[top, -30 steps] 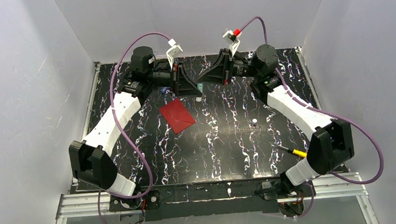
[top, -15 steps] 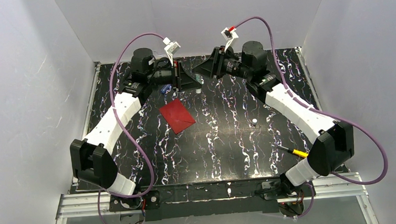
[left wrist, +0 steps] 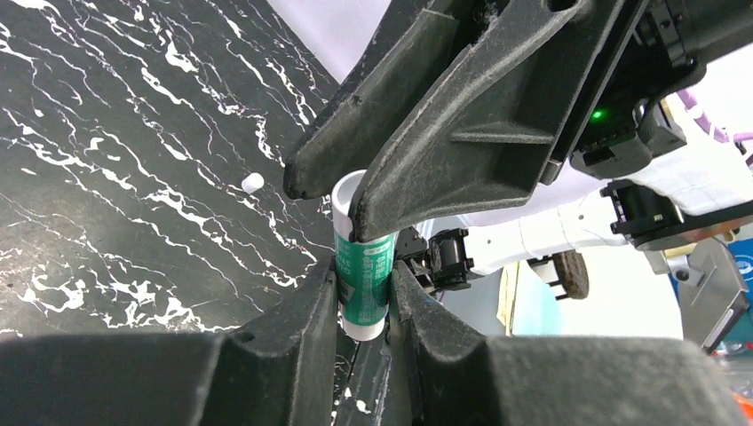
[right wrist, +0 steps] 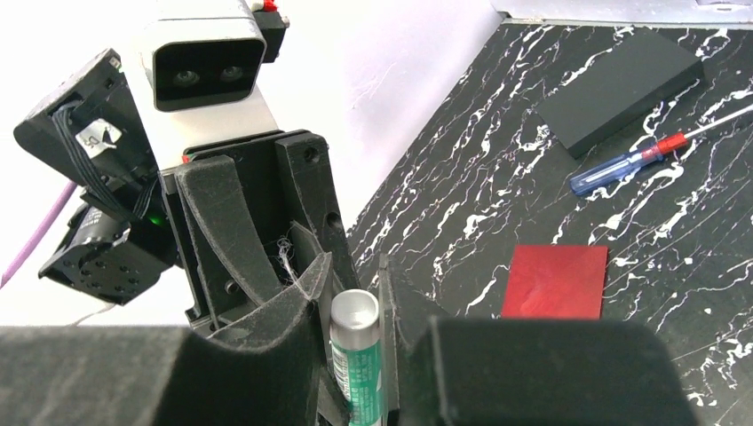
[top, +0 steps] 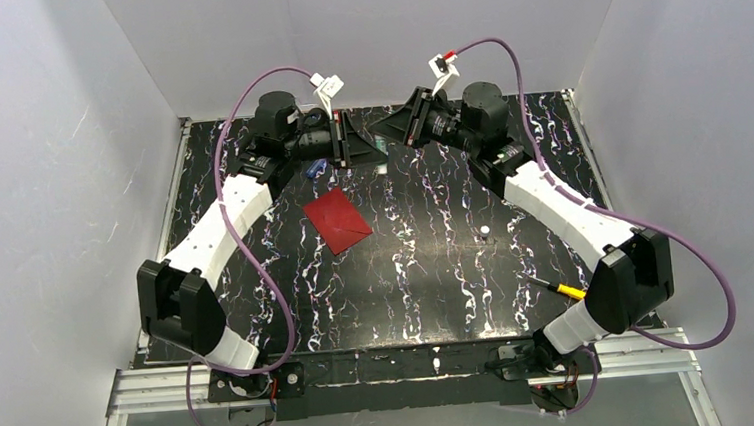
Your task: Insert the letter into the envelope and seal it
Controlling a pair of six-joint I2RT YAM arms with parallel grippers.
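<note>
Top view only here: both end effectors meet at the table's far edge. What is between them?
Observer: A green-and-white glue stick; the left end effector is clamped on its lower part.
Operator: And the right one?
Observer: The right end effector straddles the stick's top, which looks uncapped; grip unclear.
Operator: Anything else I miss?
Observer: A flat black block lies near the screwdriver, apart from it, seen from the right wrist.

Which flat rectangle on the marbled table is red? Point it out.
The bright red paper envelope; the other, a thicker slab beside the blue-handled screwdriver, is black.
</note>
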